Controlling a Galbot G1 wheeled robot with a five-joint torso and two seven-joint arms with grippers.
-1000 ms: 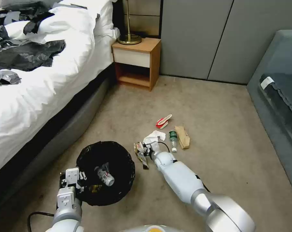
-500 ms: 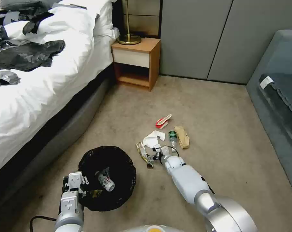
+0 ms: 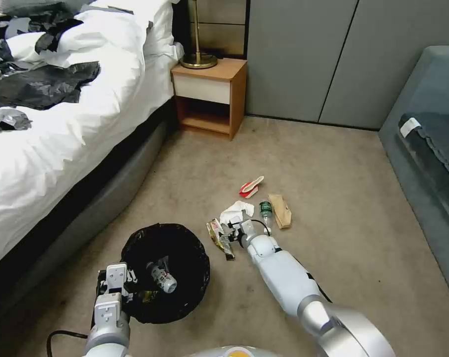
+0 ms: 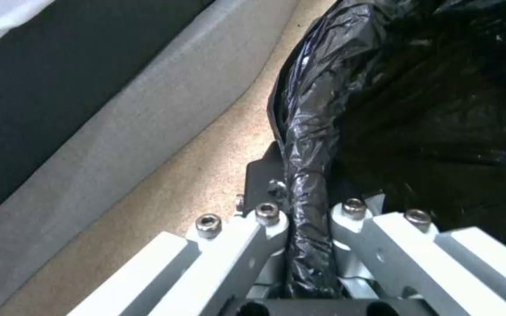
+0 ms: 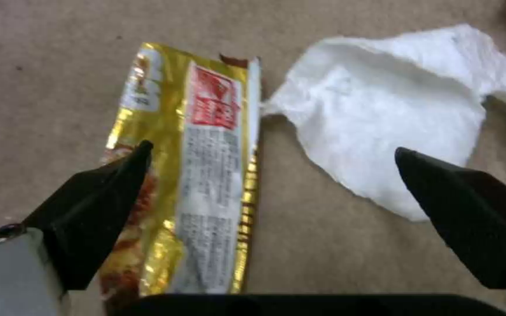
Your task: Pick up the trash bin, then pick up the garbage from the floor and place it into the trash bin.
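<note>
The trash bin (image 3: 135,310), lined with a glossy black bag (image 4: 317,131), is held up off the carpet near the bed. My left gripper (image 3: 125,283) (image 4: 309,208) is shut on its bagged rim. A small bottle (image 3: 163,278) lies inside. The garbage lies to the right of it: a yellow snack wrapper (image 3: 215,233) (image 5: 206,175), a white tissue (image 3: 235,210) (image 5: 393,114), a green-labelled bottle (image 3: 266,211), a brown paper bag (image 3: 281,210) and a red-and-white packet (image 3: 251,187). My right gripper (image 3: 232,229) (image 5: 272,149) hovers open just above the floor. One fingertip is over the wrapper, the other over the tissue.
A bed (image 3: 60,124) with white bedding and black plastic sheets runs along the left. A wooden nightstand (image 3: 209,94) with a lamp stands at the back. A grey sofa (image 3: 427,148) lines the right. Bare carpet (image 3: 333,208) lies right of the litter.
The bin and my left gripper have come slightly nearer to me. My right gripper swung right, then back left over the wrapper and tissue, still open.
</note>
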